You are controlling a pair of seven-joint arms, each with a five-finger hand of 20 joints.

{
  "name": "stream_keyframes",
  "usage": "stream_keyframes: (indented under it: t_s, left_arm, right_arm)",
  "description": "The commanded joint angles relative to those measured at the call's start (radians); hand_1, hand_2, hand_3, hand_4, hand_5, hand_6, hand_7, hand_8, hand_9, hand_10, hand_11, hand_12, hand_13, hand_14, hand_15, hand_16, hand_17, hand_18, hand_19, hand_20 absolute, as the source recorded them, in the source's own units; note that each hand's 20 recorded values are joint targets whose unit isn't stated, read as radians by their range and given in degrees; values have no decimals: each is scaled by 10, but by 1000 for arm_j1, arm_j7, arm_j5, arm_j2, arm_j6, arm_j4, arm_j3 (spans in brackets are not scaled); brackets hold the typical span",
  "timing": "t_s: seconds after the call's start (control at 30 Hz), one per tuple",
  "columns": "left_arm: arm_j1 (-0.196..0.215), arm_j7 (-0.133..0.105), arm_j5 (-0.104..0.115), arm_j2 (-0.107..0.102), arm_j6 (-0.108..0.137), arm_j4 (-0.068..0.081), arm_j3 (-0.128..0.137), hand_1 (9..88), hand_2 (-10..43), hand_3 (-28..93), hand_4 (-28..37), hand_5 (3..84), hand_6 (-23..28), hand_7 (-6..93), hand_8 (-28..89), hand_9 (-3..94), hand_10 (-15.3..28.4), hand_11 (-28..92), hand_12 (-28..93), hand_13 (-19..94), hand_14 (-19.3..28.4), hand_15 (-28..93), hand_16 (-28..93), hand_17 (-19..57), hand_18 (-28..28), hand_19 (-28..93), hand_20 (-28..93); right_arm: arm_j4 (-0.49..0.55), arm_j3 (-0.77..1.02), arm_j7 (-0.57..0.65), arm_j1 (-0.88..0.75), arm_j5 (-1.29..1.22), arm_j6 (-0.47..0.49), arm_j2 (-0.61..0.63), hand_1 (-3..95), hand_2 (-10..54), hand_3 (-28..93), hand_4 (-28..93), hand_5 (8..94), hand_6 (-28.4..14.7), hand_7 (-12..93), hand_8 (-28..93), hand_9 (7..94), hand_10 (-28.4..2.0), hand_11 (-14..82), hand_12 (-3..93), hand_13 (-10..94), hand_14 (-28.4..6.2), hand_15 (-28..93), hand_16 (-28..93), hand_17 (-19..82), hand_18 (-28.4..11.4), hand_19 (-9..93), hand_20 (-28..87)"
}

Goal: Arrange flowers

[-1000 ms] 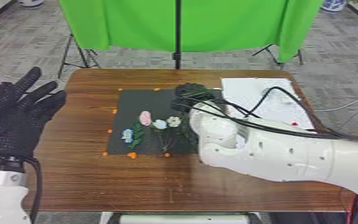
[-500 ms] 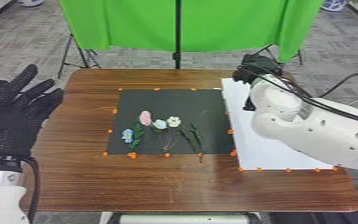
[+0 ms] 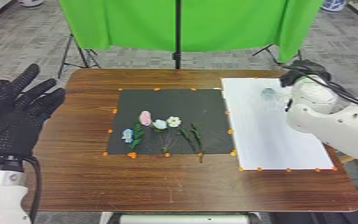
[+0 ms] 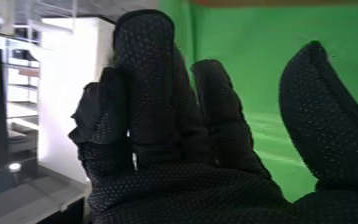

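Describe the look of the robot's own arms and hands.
Both arms have glossy white shells with dark cables running along them. The left hand and right hand wear black fabric gloves; on the right one, a fine dotted texture covers the palm and fingers.

No readable text
No word, label, brand, number or sign can be read in either the head view or the right wrist view.
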State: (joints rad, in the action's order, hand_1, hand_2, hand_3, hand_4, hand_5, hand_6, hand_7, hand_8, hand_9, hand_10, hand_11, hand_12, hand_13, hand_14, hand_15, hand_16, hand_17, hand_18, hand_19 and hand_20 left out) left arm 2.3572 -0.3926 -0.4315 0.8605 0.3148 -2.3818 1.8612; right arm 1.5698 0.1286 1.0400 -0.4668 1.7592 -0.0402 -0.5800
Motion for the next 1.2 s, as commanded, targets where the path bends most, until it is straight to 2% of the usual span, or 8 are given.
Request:
stream_keyframes:
  t_s: [0.03,0.4,0.57,0.7,0.9,1.0,1.1,1.2]
  left_arm:
    - [-7,10,3,7,3,1,-13,189,89,760,-283,324,84,145,-97,305,199,258,106,239,279,538,-104,-65,282,696,-37]
    - [-8,4,9,12,3,4,-17,190,89,760,-283,325,84,145,-97,305,199,258,106,240,279,538,-104,-65,280,695,-36]
    - [-14,5,8,12,0,5,-22,190,89,761,-283,325,84,145,-97,305,199,258,106,240,279,539,-104,-66,281,694,-35]
    - [-19,5,10,11,-3,8,-27,191,89,761,-283,324,84,146,-97,305,198,257,106,240,279,539,-104,-65,280,694,-35]
    - [-27,19,7,13,-9,11,-26,192,89,760,-283,325,84,146,-97,305,199,257,106,240,279,539,-105,-65,280,694,-34]
    - [-29,21,7,12,-11,13,-28,192,89,760,-283,325,84,146,-98,305,199,257,106,240,279,539,-105,-65,280,694,-34]
    - [-28,22,5,14,-14,13,-28,191,90,760,-283,325,85,145,-97,305,199,258,106,240,279,539,-105,-65,280,694,-33]
    - [-25,21,8,13,-13,14,-27,192,90,760,-283,325,84,146,-97,305,199,258,106,240,278,539,-105,-65,279,694,-33]
  right_arm:
    - [-55,62,10,-58,-46,123,-10,285,-11,788,-233,435,-34,107,-109,646,-189,171,138,707,-125,643,118,423,-217,932,267]
    - [-100,107,-37,-128,-77,171,-25,294,-30,774,-240,371,5,114,-113,660,-181,171,137,725,-117,644,124,434,-213,932,288]
    - [-102,71,-57,-124,-61,113,-26,306,-33,769,-250,370,30,134,-127,605,-174,130,128,713,-111,618,119,431,-202,932,215]
    - [-92,-15,-75,-99,5,5,-17,318,-39,766,-256,396,40,151,-138,599,-168,120,127,717,-104,606,114,432,-196,932,172]
    - [-99,-124,-79,-70,84,-122,-22,394,-84,764,-280,581,52,168,-151,701,-113,137,128,773,-69,549,129,456,-181,932,100]
    - [-101,-161,-71,-65,112,-173,-22,444,-94,723,-282,693,46,170,-78,773,-92,152,136,807,-51,520,153,472,-172,932,111]
    - [-100,-203,-66,-56,145,-242,-18,511,-95,678,-283,807,47,183,-19,873,-65,101,229,842,-33,514,175,492,-165,932,156]
    - [-87,-227,-55,-49,164,-308,-7,528,-95,676,-283,838,48,190,3,916,-54,97,263,862,-23,526,188,504,-162,932,205]
